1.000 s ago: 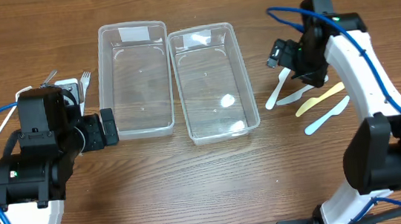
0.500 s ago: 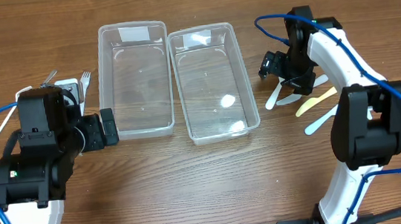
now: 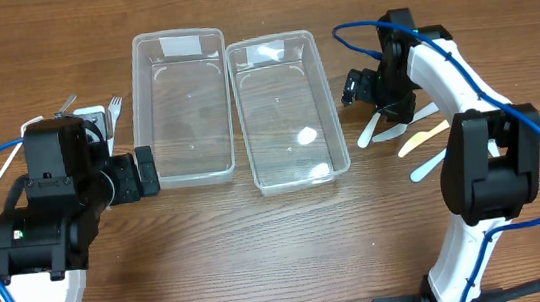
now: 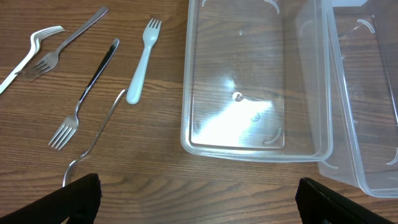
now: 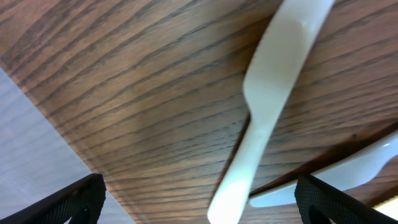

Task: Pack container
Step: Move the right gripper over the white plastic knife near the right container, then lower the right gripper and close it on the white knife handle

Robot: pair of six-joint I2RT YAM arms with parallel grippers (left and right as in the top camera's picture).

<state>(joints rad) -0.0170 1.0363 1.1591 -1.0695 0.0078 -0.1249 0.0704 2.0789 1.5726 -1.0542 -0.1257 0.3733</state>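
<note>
Two clear plastic containers stand side by side, the left one (image 3: 190, 169) and the right one (image 3: 291, 179), both empty. Plastic knives lie to their right: a white one (image 3: 368, 131), a second white one (image 3: 394, 132), a yellow one (image 3: 424, 137) and a blue one (image 3: 430, 163). My right gripper (image 3: 371, 105) is open and empty, low over the first white knife (image 5: 273, 93), with the second white knife (image 5: 336, 174) beside it. My left gripper (image 3: 146, 171) is open and empty at the near end of the left container (image 4: 255, 152).
Several forks lie left of the containers: a white plastic fork (image 4: 142, 62), metal forks (image 4: 90, 87) and a white fork (image 4: 28, 53). The right container's wall (image 4: 348, 124) sits close against the left one. Its edge also shows in the right wrist view (image 5: 25, 130).
My right arm has swung left and lowered over the white knives. The left arm, containers and cutlery have not moved.
</note>
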